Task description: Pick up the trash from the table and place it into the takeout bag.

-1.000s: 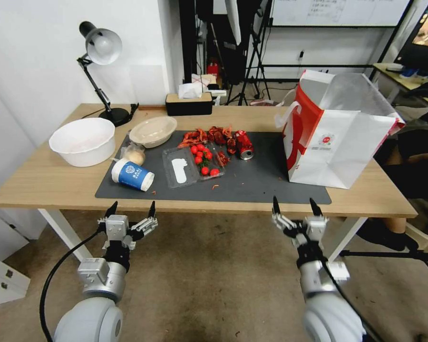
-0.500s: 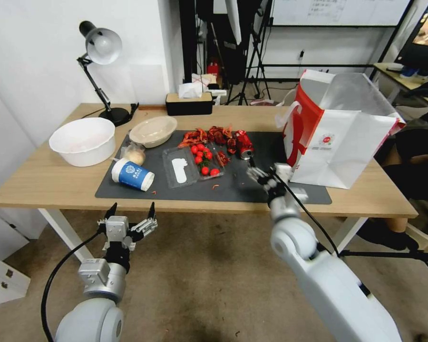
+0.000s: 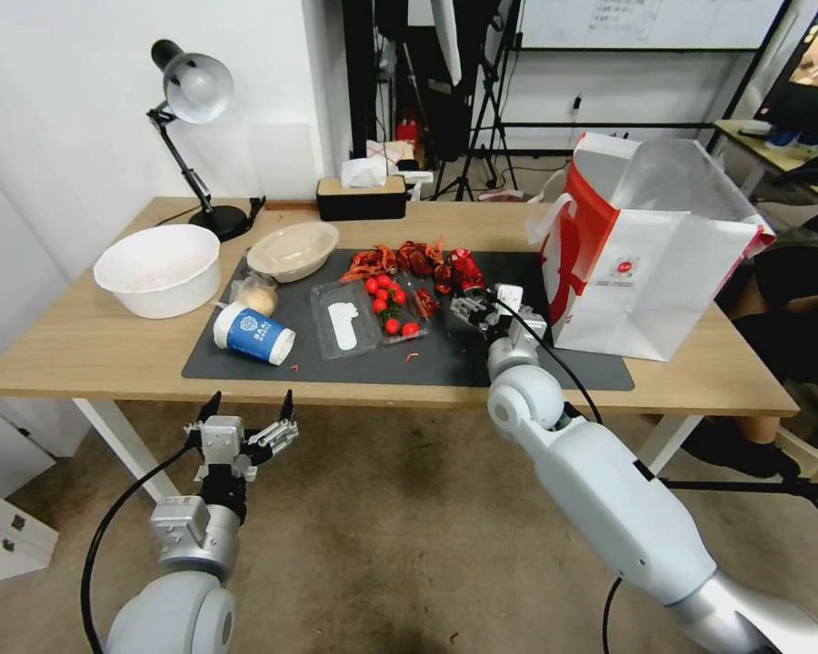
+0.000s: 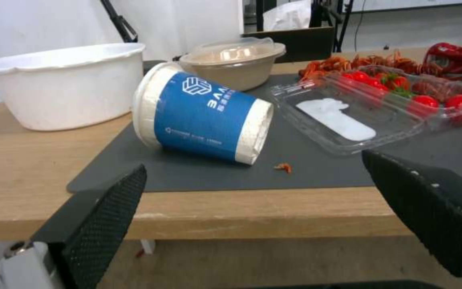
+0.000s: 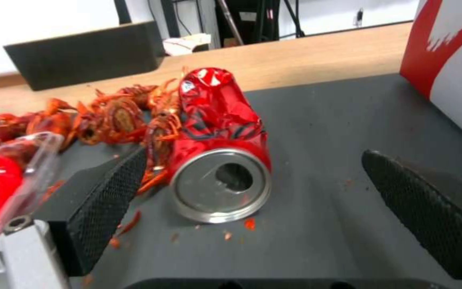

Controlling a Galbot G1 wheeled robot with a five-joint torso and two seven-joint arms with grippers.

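Note:
A crushed shiny red can (image 3: 466, 272) (image 5: 217, 132) lies on its side on the dark mat (image 3: 509, 359) of the table (image 3: 82, 350). My right gripper (image 3: 471, 307) (image 5: 253, 160) is open just in front of it, one finger on each side. The white takeout bag (image 3: 650, 272) (image 5: 455, 72) stands open to the right. Further left lie a clear plastic tray of tomatoes (image 3: 368, 316) (image 4: 370, 112), a tipped blue-and-white paper cup (image 3: 253, 334) (image 4: 204, 118), a small clear bag of beige food (image 3: 256, 296) and a beige bowl (image 3: 293, 250) (image 4: 234, 62). My left gripper (image 3: 251, 404) (image 4: 255, 166) hangs open in front of the table's front edge, facing the cup.
Red crayfish shells (image 3: 400, 261) (image 5: 108, 116) are heaped behind the tray, touching the can. A big white bowl (image 3: 159, 270) sits at the left. A desk lamp (image 3: 195, 91) and a black tissue box (image 3: 361, 198) stand along the back edge.
My right arm has reached forward over the mat to the red can. The left arm has stayed put.

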